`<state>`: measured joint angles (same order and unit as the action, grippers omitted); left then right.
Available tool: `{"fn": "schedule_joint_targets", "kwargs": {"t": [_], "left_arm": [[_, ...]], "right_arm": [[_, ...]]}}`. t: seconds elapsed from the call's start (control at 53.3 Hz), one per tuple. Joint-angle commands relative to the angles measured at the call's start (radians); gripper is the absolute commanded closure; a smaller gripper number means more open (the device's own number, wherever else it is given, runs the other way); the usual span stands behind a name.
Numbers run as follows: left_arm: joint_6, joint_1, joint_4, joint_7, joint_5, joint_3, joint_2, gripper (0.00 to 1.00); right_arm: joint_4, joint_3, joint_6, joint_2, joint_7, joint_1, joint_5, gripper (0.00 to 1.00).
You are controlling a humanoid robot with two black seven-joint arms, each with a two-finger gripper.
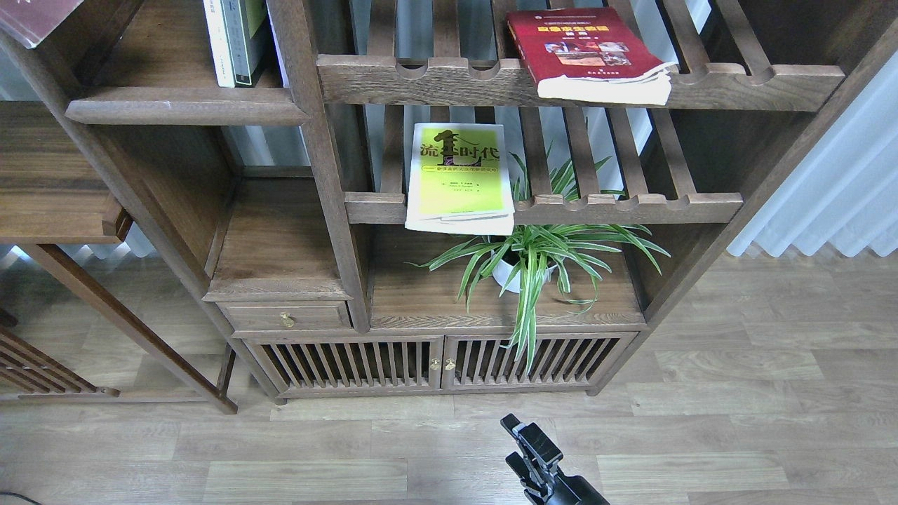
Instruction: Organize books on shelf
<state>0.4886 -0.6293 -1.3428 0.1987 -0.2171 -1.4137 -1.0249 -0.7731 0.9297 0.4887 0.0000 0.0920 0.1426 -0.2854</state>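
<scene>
Pale wood-grain floor planks run under a dark-brown bookcase whose solid board shelf [186,105] has a thick rounded front edge. The glossy yellow-green book [459,179] lies flat on the lower slatted rack, overhanging its notched rail, and the red book [589,52] lies on the upper rack. One black gripper [526,449] rises at the bottom edge, which arm's I cannot tell, nor whether its fingers are parted.

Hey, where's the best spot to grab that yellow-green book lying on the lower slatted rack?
Probably its front edge. The yellow-green book lies flat, cover up, with that edge hanging out past the rack's notched front rail. Coming from the front, one finger could go above and one below the overhang. The plant crowds its right corner, so aim left of centre.
</scene>
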Motion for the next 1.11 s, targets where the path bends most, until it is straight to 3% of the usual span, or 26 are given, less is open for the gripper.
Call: {"fn": "schedule_joint_targets", "kwargs": {"t": [0.0, 0.281, 0.525, 0.732, 0.957, 1.088], "left_arm": [[0.000, 0.000, 0.030, 0.002, 0.053, -0.002, -0.007, 0.93], [0.000, -0.003, 0.086, 0.011, 0.122, 0.024, -0.009, 0.92], [0.000, -0.114, 0.185, 0.007, 0.216, 0.065, 0.040, 0.93], [0.000, -0.234, 0.195, -0.001, 0.228, 0.196, 0.071, 0.93], [0.000, -0.294, 0.203, 0.002, 0.255, 0.236, 0.108, 0.93], [0.000, -0.375, 0.289, 0.002, 0.340, 0.291, 0.144, 0.93]], "right_arm": [[0.000, -0.002, 0.000, 0.000, 0.000, 0.000, 0.000, 0.01], [-0.003, -0.003, 0.000, 0.000, 0.000, 0.000, 0.000, 0.01], [-0.011, -0.005, 0.000, 0.000, 0.000, 0.000, 0.000, 0.01], [-0.014, -0.005, 0.000, 0.000, 0.000, 0.002, 0.000, 0.01], [-0.014, -0.002, 0.000, 0.000, 0.000, 0.012, -0.001, 0.01], [-0.015, -0.002, 0.000, 0.000, 0.000, 0.011, -0.001, 0.01]]}}
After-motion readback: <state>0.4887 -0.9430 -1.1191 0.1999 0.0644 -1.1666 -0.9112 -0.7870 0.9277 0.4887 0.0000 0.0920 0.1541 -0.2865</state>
